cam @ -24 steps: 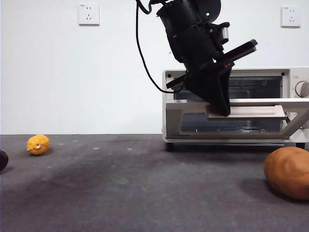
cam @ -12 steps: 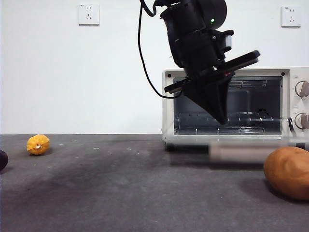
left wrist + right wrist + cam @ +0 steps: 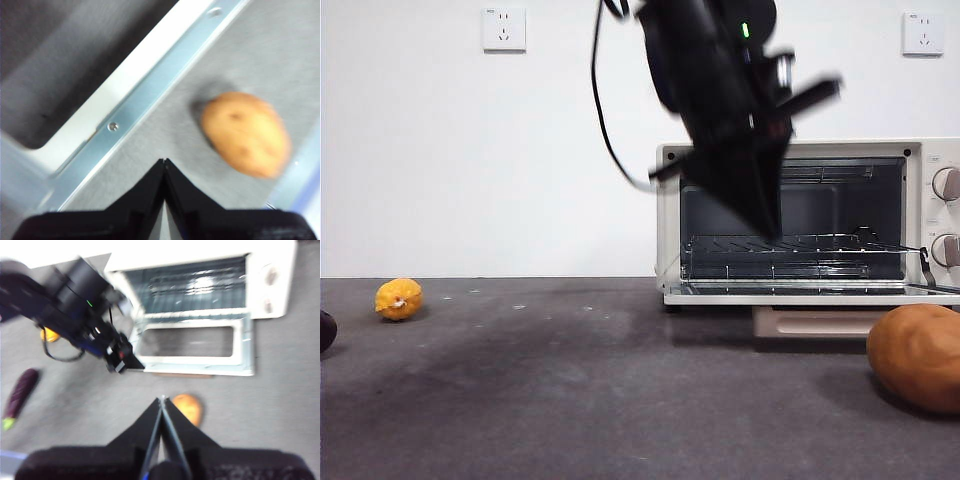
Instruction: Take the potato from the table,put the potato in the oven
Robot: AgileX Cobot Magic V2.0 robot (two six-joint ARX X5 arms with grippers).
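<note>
Oven [image 3: 810,220] door lies flat open, worktop [image 3: 570,390] before it holding the potato; left gripper [image 3: 164,162], jaws together, hangs above the door edge, potato [image 3: 918,357] apart beside it

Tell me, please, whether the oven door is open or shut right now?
Open: the oven door lies flat, baring the wire rack.

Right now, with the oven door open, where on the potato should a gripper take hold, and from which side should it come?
Probably from above, closing across the middle of the potato: it lies free on the table as a smooth oval, so its narrower width suits the jaws. The open oven door is close beside it, so a sideways approach looks cramped.
</note>
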